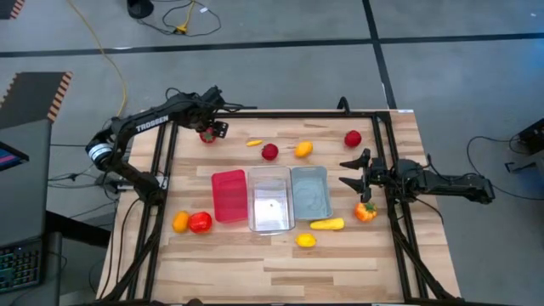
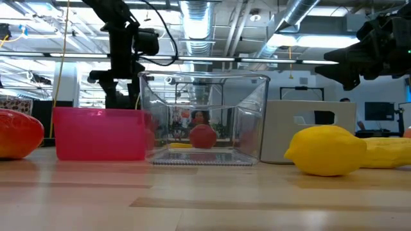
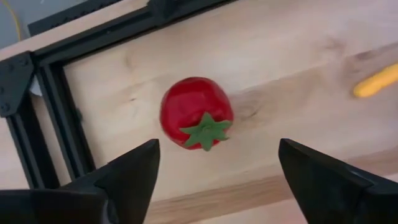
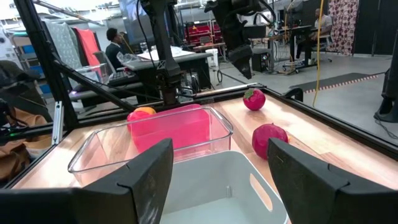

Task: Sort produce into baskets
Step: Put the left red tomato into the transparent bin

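A red tomato with a green stem lies on the wood table near its far left corner; it also shows in the high view and the right wrist view. My left gripper hangs above it, open, one finger on either side, touching nothing. My right gripper is open and empty at the table's right side, facing the pale blue bin. The red bin, clear bin and pale blue bin stand side by side at mid table.
Loose on the table: a small yellow piece, a red round one, an orange oval, a red one, an orange-red pepper, a long yellow one, a lemon, an orange and a red one. A black frame runs beside the tomato.
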Tool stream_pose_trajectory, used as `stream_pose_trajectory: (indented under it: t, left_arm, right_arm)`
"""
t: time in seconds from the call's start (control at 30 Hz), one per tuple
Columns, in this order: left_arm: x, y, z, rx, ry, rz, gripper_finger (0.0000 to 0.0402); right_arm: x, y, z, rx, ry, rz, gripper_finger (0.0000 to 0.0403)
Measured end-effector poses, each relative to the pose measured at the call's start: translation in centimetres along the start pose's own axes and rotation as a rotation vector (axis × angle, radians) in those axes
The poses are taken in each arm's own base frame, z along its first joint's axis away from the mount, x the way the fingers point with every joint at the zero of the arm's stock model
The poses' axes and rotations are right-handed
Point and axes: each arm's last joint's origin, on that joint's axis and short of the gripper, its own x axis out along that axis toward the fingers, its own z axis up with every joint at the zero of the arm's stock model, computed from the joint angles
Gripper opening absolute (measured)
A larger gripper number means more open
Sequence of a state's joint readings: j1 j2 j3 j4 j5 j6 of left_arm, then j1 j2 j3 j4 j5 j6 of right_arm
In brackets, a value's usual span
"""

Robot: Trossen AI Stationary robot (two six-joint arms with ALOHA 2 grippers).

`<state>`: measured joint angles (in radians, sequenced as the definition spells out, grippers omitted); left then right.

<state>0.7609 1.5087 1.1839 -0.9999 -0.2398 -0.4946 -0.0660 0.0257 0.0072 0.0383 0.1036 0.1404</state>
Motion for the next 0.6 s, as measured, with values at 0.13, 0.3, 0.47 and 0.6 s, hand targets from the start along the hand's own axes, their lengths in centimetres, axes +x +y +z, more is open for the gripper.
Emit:
stream_pose_trajectory:
  t: [0.13,0.3,0.47,0.6]
  left_arm:
    - [0.8,0.3,-0.2,-0.001,0.005,0.007,0.0371]
    - [2.0,0.4,-0.5,-0.006,-0.012,0.004,0.0397]
    - [3.5,0.3,-1.0,0.002,-0.050,0.005,0.0395]
    - [4.6,0.3,-1.4,-0.009,-0.085,0.005,0.0394]
  right_arm:
    - [0.0,0.0,0.0,0.000,0.000,0.000,0.0286]
    - [0.0,0.0,0.0,0.000,0.000,0.000,0.0286]
    - [0.0,0.0,0.0,0.000,0.000,0.000,0.0286]
    - [0.0,0.0,0.0,0.000,0.000,0.000,0.0286]
